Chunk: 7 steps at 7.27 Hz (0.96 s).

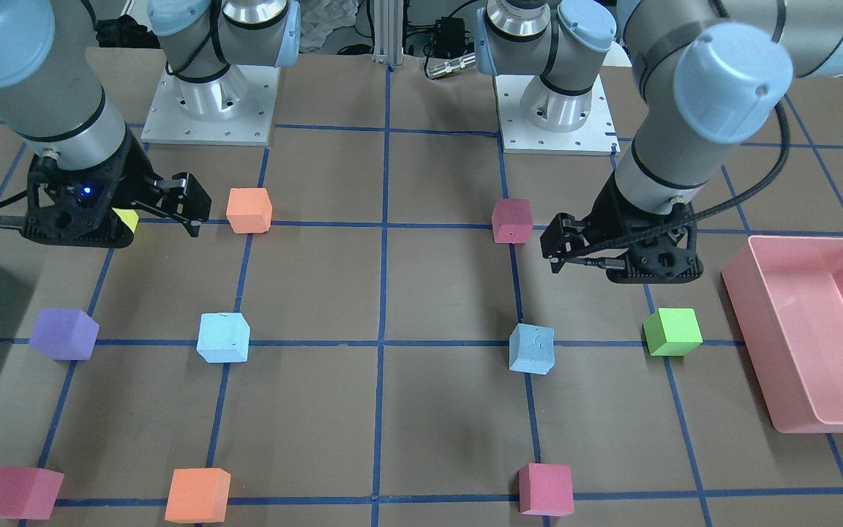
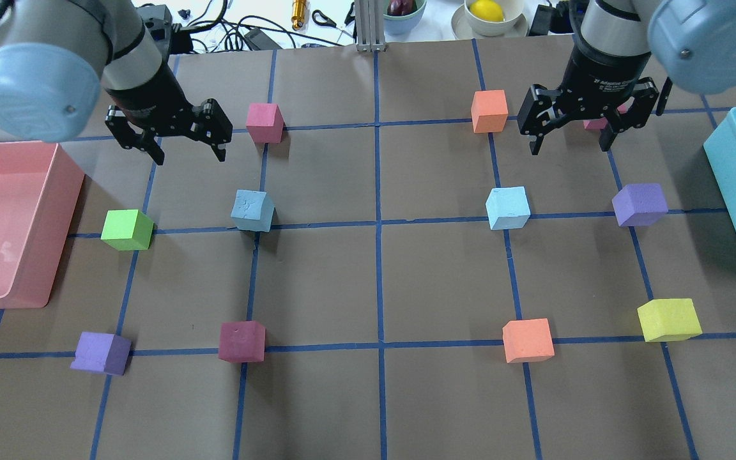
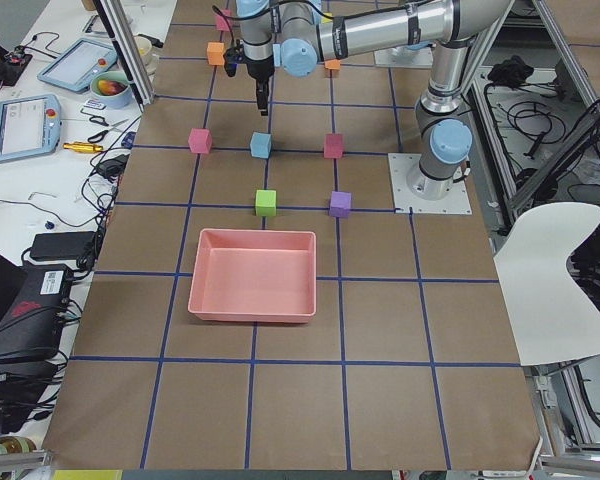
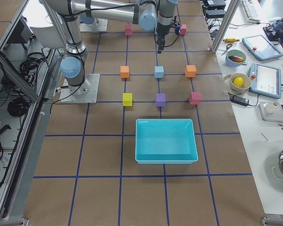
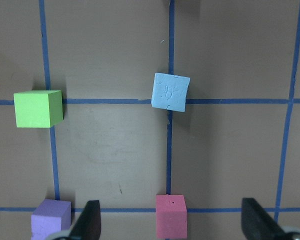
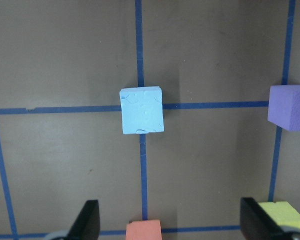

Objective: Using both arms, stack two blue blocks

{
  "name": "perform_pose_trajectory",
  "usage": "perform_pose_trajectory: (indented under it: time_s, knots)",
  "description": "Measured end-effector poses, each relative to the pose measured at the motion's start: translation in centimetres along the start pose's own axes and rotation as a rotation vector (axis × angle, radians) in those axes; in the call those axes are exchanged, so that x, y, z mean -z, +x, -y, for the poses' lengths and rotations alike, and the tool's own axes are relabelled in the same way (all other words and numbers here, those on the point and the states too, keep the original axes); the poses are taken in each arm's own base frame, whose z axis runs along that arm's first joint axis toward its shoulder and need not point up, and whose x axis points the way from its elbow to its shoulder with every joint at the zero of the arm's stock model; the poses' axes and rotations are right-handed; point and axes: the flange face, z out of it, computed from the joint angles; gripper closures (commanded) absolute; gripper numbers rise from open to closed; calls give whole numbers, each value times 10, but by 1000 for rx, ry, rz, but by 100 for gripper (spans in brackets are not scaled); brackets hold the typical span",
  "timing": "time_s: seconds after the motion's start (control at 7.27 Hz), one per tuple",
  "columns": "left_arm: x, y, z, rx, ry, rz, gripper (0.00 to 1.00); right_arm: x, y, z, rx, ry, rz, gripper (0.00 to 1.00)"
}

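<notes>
You are only starting. The left pale blue foam cube [image 2: 253, 211] and the right pale blue foam cube [image 2: 508, 207] are sitting apart, halfway between the near and far edges. The black left gripper [image 2: 189, 155] and black right gripper [image 2: 569, 148] are hanging above, spread wide, holding nothing. Next, I think, you are needing to drop one over its cube. A green foam cube [image 2: 127, 230] and a purple foam cube [image 2: 640, 204] are sitting outside them, not between.

left blue block [image 2: 252, 210]: skewed on tape crossing | right blue block [image 2: 508, 207]: squarer, well apart (both scuffed)
</notes>
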Motion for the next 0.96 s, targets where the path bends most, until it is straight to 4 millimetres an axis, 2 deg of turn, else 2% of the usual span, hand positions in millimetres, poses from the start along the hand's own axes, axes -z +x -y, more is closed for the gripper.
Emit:
perform_pose_trajectory:
  time_s: [0.28,0.41,0.69,0.96]
  knots:
    - [-61,0,-3,-18,-11,-2,0,-60,-2,30,-8,-45,3,0]
    - [-81,1,0,-24,-6,-5,0,-82,-3,36,-10,-74,5,0]
    - [-106,2,7,-51,-9,-9,0,-126,-5,39,-9,-115,7,0]
    - [-118,4,14,-87,5,-9,0,-168,-6,37,-5,-140,9,0]
